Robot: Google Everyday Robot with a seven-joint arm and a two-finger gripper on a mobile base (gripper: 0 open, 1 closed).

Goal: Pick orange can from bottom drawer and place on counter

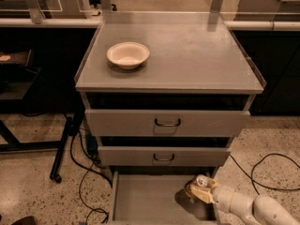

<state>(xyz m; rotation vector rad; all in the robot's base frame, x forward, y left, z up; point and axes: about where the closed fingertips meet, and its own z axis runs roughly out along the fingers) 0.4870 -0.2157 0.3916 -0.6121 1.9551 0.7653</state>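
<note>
Workshop-like lab: metal cabinet (168, 123), floor cables (260, 186), tool (198, 191) over bottom drawer (145, 201).

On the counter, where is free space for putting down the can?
The counter is bare from the bowl to its right rim. The bottom drawer is free on its left; the gripper crowds its right side, at the orange can.

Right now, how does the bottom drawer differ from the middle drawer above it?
The bottom drawer is pulled far out, its flat grey floor showing; the middle drawer is barely out, its inside hidden. The middle drawer's front shows a dark wire handle; the bottom drawer's front is out of view. The claw is at the orange can in the bottom drawer's right part. Both are grey metal.
</note>
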